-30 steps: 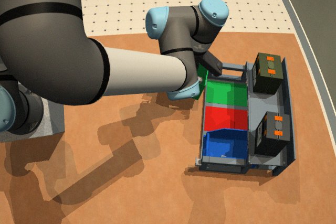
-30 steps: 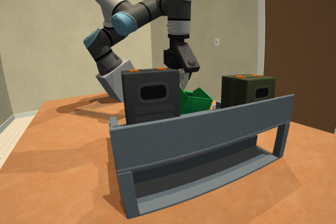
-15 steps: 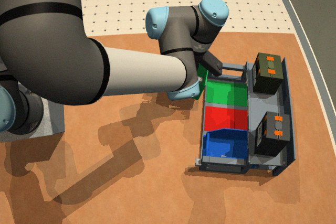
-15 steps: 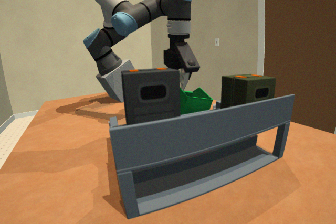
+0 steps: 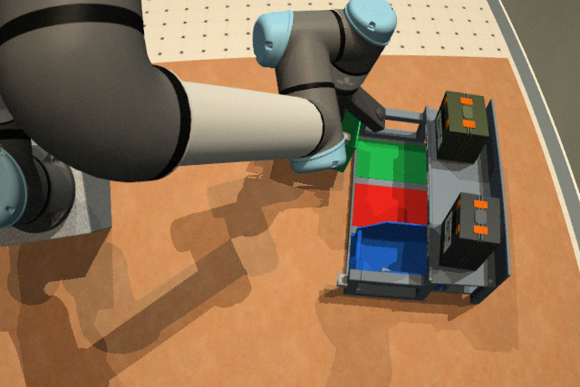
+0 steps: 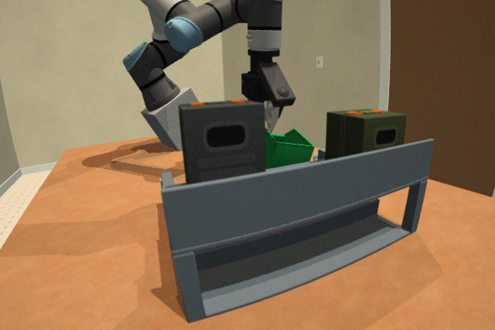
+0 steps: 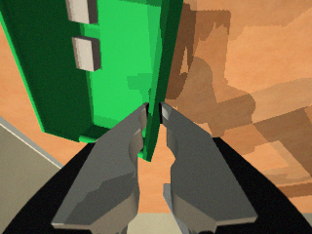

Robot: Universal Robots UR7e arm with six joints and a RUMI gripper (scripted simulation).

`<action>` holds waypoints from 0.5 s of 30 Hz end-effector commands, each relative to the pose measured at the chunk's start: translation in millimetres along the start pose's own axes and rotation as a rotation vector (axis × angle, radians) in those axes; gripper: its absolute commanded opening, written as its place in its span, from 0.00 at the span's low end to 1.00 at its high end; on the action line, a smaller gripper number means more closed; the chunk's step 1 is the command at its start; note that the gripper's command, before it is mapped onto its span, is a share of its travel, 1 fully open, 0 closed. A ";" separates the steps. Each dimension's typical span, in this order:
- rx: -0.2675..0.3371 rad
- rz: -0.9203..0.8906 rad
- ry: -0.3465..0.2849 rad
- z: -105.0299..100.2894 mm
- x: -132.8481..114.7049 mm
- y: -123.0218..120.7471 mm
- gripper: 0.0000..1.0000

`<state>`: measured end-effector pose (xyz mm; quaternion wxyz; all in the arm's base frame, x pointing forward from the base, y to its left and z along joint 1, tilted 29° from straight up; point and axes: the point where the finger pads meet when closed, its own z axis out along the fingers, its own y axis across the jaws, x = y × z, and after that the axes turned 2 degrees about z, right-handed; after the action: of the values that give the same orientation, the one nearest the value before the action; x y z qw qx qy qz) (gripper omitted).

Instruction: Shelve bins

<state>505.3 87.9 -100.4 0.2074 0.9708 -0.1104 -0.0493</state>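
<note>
My gripper point(image 7: 154, 103) is shut on the side wall of the green bin point(image 7: 112, 63). Two white parts point(image 7: 87, 53) lie inside the bin. In the top view the green bin point(image 5: 349, 143) is mostly hidden behind my wrist, at the shelf's front edge beside the green mark point(image 5: 391, 159). In the exterior view the bin point(image 6: 288, 148) hangs tilted from my gripper point(image 6: 274, 117) behind the shelf. The red mark point(image 5: 389, 205) is bare. The blue bin point(image 5: 389, 249) sits in the blue spot.
The grey shelf point(image 6: 295, 194) has a low upper board. An olive case point(image 5: 461, 125) and a dark grey case point(image 5: 470, 230) stand on that board. My forearm stretches over the table left of the shelf.
</note>
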 end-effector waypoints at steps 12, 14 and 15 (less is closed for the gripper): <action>0.001 0.001 0.003 -3.1 11.6 0.0 0.00; 0.001 0.001 0.003 -3.5 13.3 0.1 0.00; 0.001 0.001 0.003 -3.6 14.1 0.2 0.00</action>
<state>512.2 86.7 -99.8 0.2075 0.9707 -0.1104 -0.0495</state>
